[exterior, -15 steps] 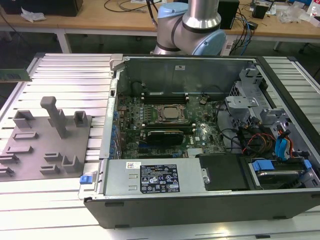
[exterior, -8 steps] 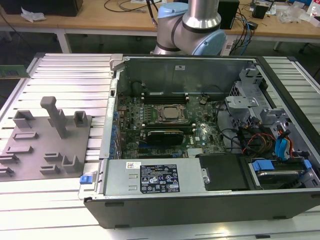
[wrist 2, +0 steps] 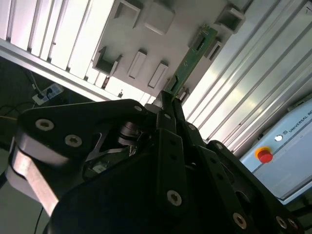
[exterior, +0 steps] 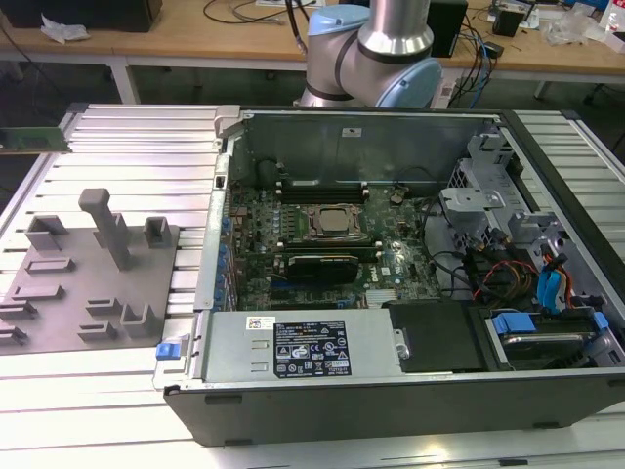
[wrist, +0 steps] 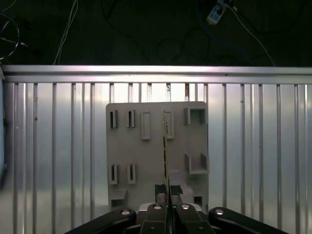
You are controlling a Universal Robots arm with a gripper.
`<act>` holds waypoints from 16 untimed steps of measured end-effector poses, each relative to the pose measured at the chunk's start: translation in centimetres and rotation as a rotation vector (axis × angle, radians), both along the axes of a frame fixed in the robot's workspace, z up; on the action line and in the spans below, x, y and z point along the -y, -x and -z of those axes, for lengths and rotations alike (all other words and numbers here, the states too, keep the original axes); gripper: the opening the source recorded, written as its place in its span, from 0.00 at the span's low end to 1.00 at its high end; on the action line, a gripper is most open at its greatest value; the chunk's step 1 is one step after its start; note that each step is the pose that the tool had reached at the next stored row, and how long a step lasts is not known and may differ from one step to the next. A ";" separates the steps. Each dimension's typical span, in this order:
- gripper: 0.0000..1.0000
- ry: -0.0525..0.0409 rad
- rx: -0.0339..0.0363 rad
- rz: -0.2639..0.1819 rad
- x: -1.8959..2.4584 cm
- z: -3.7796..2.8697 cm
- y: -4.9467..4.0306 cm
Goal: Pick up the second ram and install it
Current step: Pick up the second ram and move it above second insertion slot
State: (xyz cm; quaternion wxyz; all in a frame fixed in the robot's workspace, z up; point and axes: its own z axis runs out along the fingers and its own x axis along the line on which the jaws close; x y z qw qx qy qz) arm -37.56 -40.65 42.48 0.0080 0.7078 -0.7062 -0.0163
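Jaws clamped on the second ram, a thin green strip. In the first wrist view the ram is edge-on, reaching out over the grey tray on the ribbed metal table. In the exterior view the ram sits at roughly 11 o'clock from the tray — well apart from the open computer case, which is at the tray's 3 o'clock.

Robotics lab, wooden workbench strewn with cables, ribbed aluminium table, opened computer case.
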 end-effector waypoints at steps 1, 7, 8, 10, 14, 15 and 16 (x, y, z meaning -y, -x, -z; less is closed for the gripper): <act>0.13 -0.0001 0.0000 0.000 0.00 0.00 -0.34; 0.13 0.0002 0.0000 0.000 0.00 0.00 -2.36; 0.13 0.0002 0.0001 0.000 0.00 0.00 -2.64; 0.13 0.0003 -0.0001 0.000 0.00 0.00 -3.34; 0.13 0.0002 0.0000 0.000 -0.01 0.00 -4.44; 0.13 0.0003 -0.0001 0.000 -0.01 0.00 -4.63; 0.13 0.0003 -0.0001 0.000 -0.01 0.00 -4.79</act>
